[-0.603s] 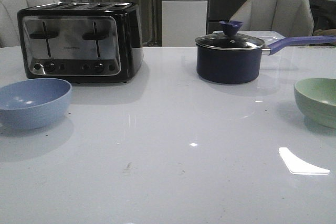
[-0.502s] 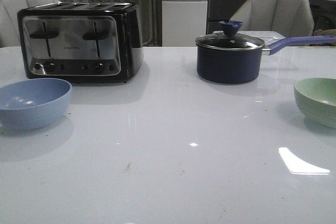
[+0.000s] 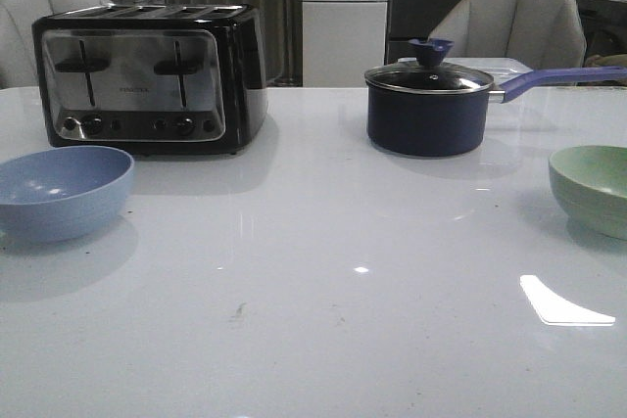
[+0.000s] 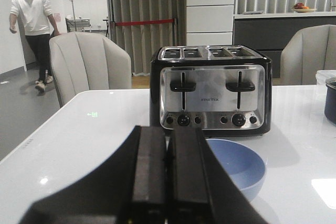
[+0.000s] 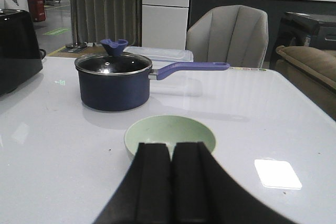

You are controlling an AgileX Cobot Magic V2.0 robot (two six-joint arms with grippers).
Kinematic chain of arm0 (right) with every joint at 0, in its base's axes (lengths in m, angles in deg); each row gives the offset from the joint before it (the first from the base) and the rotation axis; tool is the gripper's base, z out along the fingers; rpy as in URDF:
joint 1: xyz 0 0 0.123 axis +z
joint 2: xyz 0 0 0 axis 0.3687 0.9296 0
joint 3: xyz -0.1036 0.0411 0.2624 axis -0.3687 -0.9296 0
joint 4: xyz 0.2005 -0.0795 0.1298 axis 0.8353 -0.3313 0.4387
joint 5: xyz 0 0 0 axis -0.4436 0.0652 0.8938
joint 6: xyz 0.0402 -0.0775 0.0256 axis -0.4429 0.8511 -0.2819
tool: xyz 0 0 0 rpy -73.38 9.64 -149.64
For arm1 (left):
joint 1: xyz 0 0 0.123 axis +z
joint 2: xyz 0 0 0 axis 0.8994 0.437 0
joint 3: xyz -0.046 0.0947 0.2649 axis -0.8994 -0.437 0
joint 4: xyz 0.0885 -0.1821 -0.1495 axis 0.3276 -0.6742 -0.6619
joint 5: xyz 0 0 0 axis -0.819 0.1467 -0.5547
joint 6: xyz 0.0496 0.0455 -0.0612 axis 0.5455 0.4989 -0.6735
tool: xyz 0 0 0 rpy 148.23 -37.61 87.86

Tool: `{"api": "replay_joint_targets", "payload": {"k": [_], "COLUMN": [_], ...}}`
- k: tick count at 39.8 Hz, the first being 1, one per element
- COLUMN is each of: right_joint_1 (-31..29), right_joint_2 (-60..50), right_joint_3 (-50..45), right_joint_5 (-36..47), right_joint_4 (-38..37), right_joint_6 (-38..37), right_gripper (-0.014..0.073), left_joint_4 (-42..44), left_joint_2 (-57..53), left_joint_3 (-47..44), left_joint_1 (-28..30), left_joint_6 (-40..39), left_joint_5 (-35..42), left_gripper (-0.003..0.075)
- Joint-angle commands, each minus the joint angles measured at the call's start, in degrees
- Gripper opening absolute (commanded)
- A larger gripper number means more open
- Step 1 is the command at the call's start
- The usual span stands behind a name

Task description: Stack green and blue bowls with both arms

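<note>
The dusty blue bowl (image 3: 61, 191) sits upright on the white table at the left edge, in front of the toaster. The sage green bowl (image 3: 595, 187) sits at the right edge. Neither arm shows in the front view. In the left wrist view my left gripper (image 4: 168, 132) is shut and empty, just short of the blue bowl (image 4: 239, 166). In the right wrist view my right gripper (image 5: 171, 148) is shut and empty, just short of the green bowl (image 5: 169, 132), and hides its near rim.
A black and chrome toaster (image 3: 147, 75) stands at the back left. A dark navy saucepan (image 3: 428, 105) with a glass lid stands at the back right, its purple handle (image 3: 558, 77) pointing right. Grey chairs stand beyond the table. A person (image 4: 31, 22) walks in the far room.
The bowls, toaster and saucepan have not moved. Only the person in the background at the far left has shifted further out of the front view.
</note>
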Motion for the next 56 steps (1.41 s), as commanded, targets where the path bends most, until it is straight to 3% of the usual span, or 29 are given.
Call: {"api": "replay_joint_targets", "payload": {"k": [1, 16, 21, 31, 44, 56], "right_joint_1": [-0.1, -0.1, -0.1, -0.1, -0.1, -0.1], "right_joint_2": [-1.1, -1.1, -1.1, 2.2, 18.2, 31.0], "right_joint_3": [0.3, 1.1, 6.3, 22.8, 39.0, 40.8], "right_joint_5": [5.3, 6.4, 4.3, -8.3, -22.8, -33.5], "right_joint_4": [-0.4, 0.1, 0.2, 0.2, 0.2, 0.2], "right_joint_6": [-0.2, -0.2, -0.2, -0.2, -0.2, -0.2], "right_gripper": [0.0028, 0.0028, 0.0028, 0.0028, 0.0028, 0.0028], "left_joint_4": [-0.1, -0.9, -1.7, -1.7, -1.7, -1.7], "left_joint_2": [-0.9, -0.9, -0.9, 1.5, 15.1, 27.4], "left_joint_3": [-0.3, 0.1, 4.0, 20.5, 39.1, 41.8], "left_joint_1": [-0.5, -0.5, -0.5, -0.5, -0.5, -0.5], "left_joint_6": [0.1, 0.0, 0.0, 0.0, 0.0, 0.0], "left_joint_5": [5.3, 8.3, 7.1, -3.9, -20.8, -34.0], "left_gripper": [0.0099, 0.0099, 0.0099, 0.0099, 0.0099, 0.0099]}}
